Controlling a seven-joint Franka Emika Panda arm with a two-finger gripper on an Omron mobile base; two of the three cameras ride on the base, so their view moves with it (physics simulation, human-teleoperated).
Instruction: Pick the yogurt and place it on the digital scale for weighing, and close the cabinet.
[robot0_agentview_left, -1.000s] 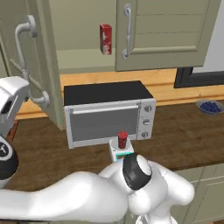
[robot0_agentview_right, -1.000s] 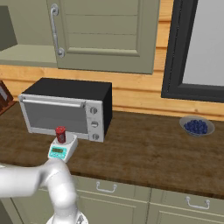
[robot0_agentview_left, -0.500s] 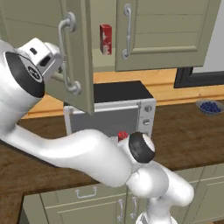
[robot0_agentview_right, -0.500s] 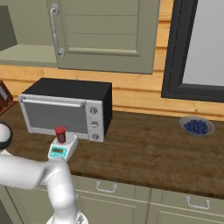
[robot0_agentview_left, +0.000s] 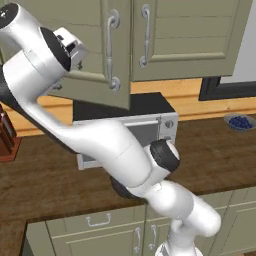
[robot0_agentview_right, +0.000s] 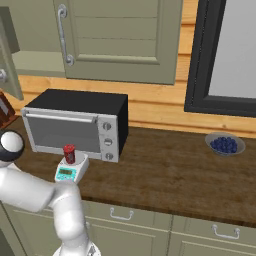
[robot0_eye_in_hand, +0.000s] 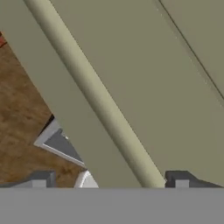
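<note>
A dark wooden counter (robot0_agentview_right: 165, 170) runs across the lower middle of the right base view under olive-green wall units. Nearest, one small red cylindrical yogurt cup (robot0_agentview_right: 69, 154) stands on one small white digital scale with a teal panel (robot0_agentview_right: 70, 170), so weighing looks done. Behind sits one silver toaster oven (robot0_agentview_right: 75, 125); at far right, one bowl of blueberries (robot0_agentview_right: 225, 144). Over the last second the arm swung up and the olive-green cabinet's left door (robot0_agentview_left: 95, 55) came most of the way round, still ajar. The gripper (robot0_eye_in_hand: 109, 181) stands wide apart against its panel, grasping nothing. Two doors, two bar handles.
</note>
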